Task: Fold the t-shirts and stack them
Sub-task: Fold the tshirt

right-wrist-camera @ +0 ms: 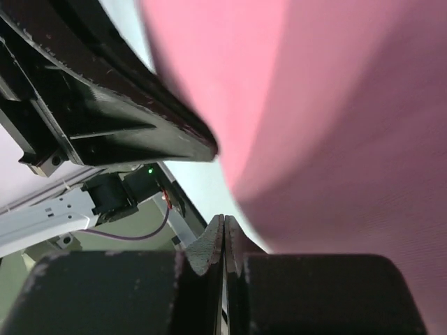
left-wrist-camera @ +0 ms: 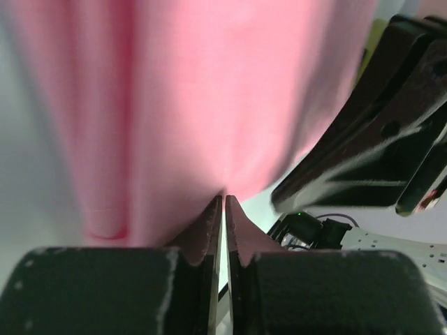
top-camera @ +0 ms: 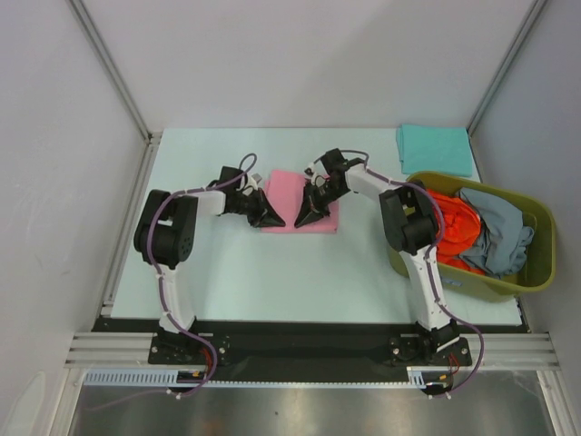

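Pink shirt: a plain pink cloth t-shirt [top-camera: 289,193], folded into a flat rectangle, lies at the middle of the pale desk [top-camera: 272,272], between the two arms.
Left hand: the black two-finger left hand [left-wrist-camera: 223,199] sits at the shirt's near left corner. Its fingers are closed to a thin slit and the pink cloth's edge meets the tips. Whether a fold is pinched between them cannot be told.
Right hand: the black two-finger right hand [right-wrist-camera: 223,220] sits at the near edge, just beside the left one. Its fingers are pressed together and pink cloth lies against one side. No cloth shows between the tips.
Teal shirt: a folded teal cloth t-shirt [top-camera: 434,150] lies flat at the far right corner of the desk, well apart from the pink one.
Basket: an olive-green plastic basket [top-camera: 543,256] stands at the right edge, beside the right arm.
Basket contents: a crumpled orange-red cloth t-shirt [top-camera: 451,227] on the left and a grey-blue cloth t-shirt [top-camera: 497,234] on the right, touching.
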Controlling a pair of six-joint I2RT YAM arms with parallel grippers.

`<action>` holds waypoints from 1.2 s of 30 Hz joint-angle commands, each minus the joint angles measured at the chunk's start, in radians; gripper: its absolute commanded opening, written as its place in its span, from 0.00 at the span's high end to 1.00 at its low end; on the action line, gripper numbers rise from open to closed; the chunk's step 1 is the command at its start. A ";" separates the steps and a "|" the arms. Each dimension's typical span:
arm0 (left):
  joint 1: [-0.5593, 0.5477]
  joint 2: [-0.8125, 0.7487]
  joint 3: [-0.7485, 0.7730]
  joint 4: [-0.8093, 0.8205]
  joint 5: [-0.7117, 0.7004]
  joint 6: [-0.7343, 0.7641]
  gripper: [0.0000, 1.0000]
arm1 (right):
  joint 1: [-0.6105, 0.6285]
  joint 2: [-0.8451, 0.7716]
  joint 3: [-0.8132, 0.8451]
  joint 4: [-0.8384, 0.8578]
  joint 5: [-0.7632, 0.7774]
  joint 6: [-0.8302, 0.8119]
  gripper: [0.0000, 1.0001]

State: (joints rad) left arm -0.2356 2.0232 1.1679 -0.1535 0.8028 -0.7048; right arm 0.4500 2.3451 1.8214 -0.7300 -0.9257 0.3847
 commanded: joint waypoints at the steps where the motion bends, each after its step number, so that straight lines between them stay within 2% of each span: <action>1: 0.028 0.051 0.041 -0.076 -0.022 0.060 0.92 | -0.054 0.042 0.067 -0.080 -0.016 -0.024 0.98; 5: 0.035 0.054 0.047 -0.116 -0.042 0.100 0.93 | -0.109 0.000 -0.005 -0.152 0.031 -0.090 0.99; 7: 0.035 0.045 0.036 -0.121 -0.054 0.105 0.93 | -0.137 -0.036 -0.062 -0.178 0.101 -0.109 0.99; 11: 0.036 0.051 0.032 -0.118 -0.054 0.111 0.93 | -0.155 -0.070 -0.134 -0.213 0.129 -0.185 0.99; 15: 0.036 0.057 0.035 -0.121 -0.051 0.116 0.93 | -0.160 -0.128 -0.198 -0.249 0.244 -0.224 1.00; 19: 0.036 0.048 0.036 -0.141 -0.056 0.126 0.93 | -0.145 -0.196 -0.145 -0.289 0.363 -0.172 1.00; 23: 0.029 -0.007 0.035 -0.155 -0.036 0.114 0.93 | -0.071 -0.176 0.048 -0.319 0.291 -0.152 1.00; 27: -0.002 -0.105 0.042 -0.182 -0.050 0.107 0.92 | -0.011 -0.064 0.157 -0.273 0.104 -0.093 0.99; 29: -0.002 -0.147 0.038 -0.158 -0.059 0.079 0.90 | 0.009 -0.012 0.191 -0.246 0.065 -0.052 0.99; 33: 0.008 -0.080 0.102 -0.153 -0.063 0.076 0.90 | 0.019 0.077 0.222 -0.184 0.042 -0.009 0.99; 36: 0.021 0.008 0.147 -0.161 -0.082 0.087 0.92 | 0.013 0.079 0.202 -0.201 0.077 -0.041 0.99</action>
State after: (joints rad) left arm -0.2276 1.9675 1.2739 -0.3122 0.7513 -0.6277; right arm 0.4892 2.4084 2.0304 -0.9207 -0.8383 0.3321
